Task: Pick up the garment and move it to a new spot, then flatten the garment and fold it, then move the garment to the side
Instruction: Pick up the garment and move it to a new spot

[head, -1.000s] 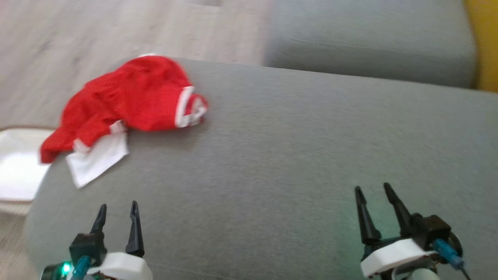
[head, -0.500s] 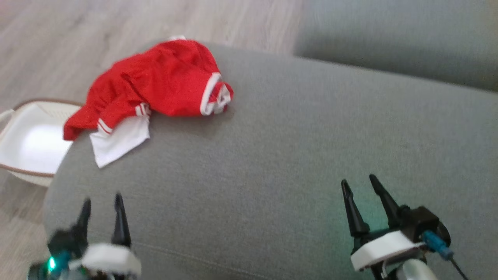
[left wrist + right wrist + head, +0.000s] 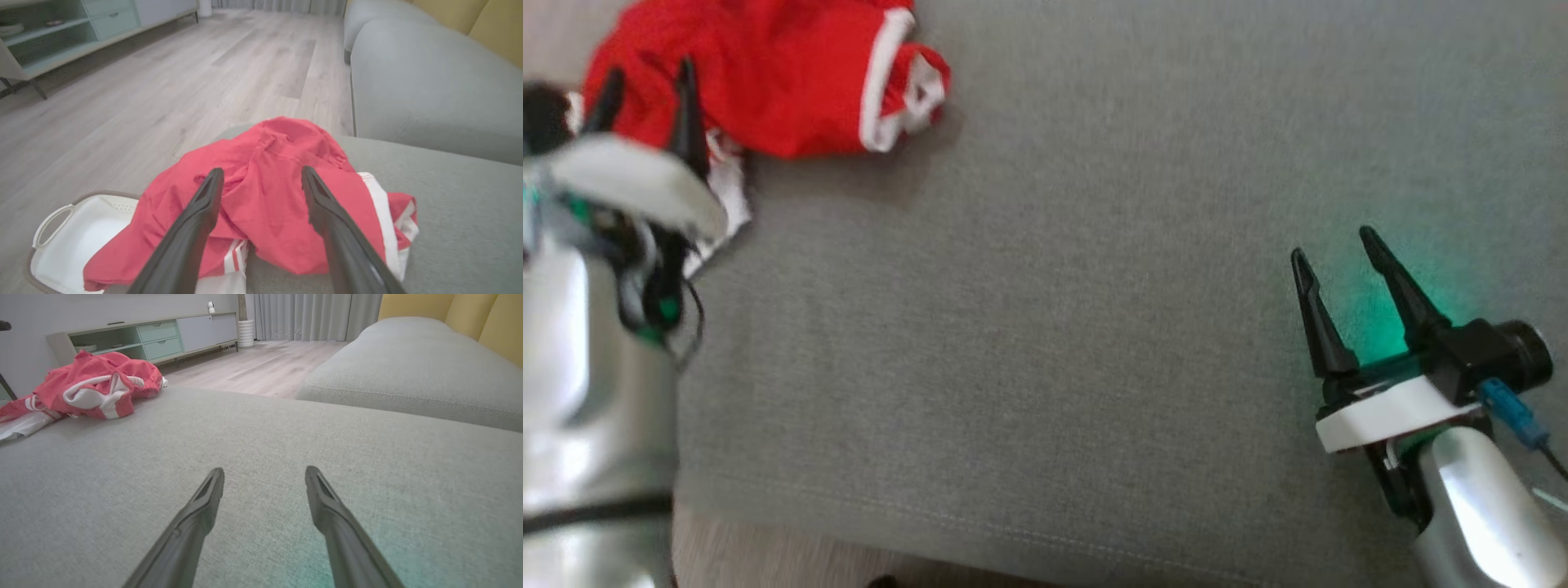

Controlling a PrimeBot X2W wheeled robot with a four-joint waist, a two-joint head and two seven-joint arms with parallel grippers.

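The left claw [image 3: 649, 73] has reached forward to the garment [image 3: 784, 73], jaws wide and empty. The crumpled red-and-white garment lies at the left end of the grey cushion [image 3: 1054, 286], straight ahead of that claw. The right claw [image 3: 1333, 245], equally wide and empty, sits well apart. The head view is blurred and crops the cloth, so I cannot tell whether the claw touches it.

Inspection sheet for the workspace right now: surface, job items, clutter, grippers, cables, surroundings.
Surface: grey sofa cushion, mostly bare.
Job's things: red garment with white trim, crumpled at the cushion's corner, unfolded.
Clutter: white basket on the floor beside that corner.
Grippers: left gripper open, aimed at the garment, nothing held; right gripper open over bare cushion.
Cables: blue-plugged cable at right wrist; dark cable at left wrist.
Surroundings: wood floor, sideboard, second grey cushion, yellow backrest, curtains.
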